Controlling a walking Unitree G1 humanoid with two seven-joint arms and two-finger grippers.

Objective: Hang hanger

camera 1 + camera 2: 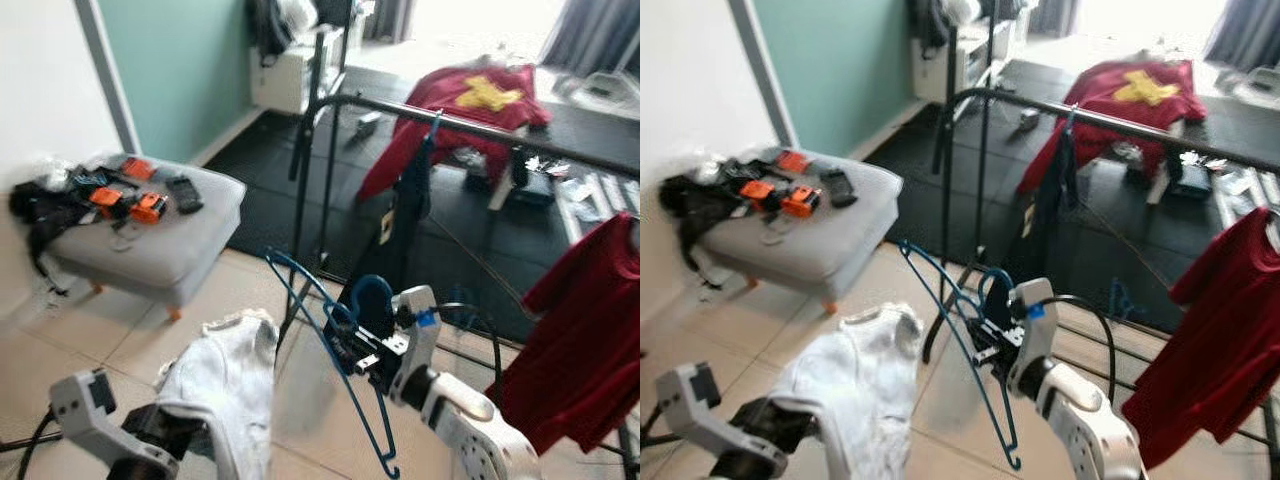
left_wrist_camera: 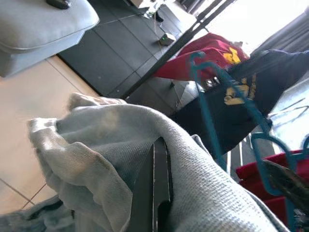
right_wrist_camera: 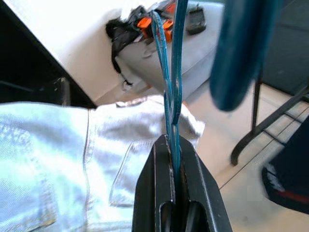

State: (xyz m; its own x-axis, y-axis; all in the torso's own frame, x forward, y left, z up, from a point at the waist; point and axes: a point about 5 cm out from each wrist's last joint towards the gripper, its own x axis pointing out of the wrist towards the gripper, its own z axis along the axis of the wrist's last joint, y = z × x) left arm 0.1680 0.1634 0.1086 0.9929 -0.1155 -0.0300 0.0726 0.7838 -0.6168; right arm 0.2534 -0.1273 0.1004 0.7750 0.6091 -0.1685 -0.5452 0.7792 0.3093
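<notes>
Left eye view, lower left of frame: pale denim garment [image 1: 228,385] draped over the left gripper [image 1: 150,435]; its jaws are covered by cloth here. Lower centre: right gripper [image 1: 352,352] raised, jaws closed on a blue hanger [image 1: 345,370] whose wire runs diagonally from mid-frame to the bottom edge, hook end curled above the wrist. Upper centre to right edge: black clothes rail [image 1: 470,125], carrying a dark garment [image 1: 405,215] on a blue hanger hook and a red shirt [image 1: 590,320] at right. Behind the rail, top centre-right: red garment with yellow print [image 1: 470,100]. Left, mid-height: grey ottoman [image 1: 165,245] bearing orange and black items [image 1: 130,200].

Left wrist view: black fingers [image 2: 159,188] pressed together, gripping a fold of the denim garment, which covers the lower frame.

Right wrist view: jaws pinched tight on the blue hanger wire, centre bottom; denim garment at left, ottoman at top.
</notes>
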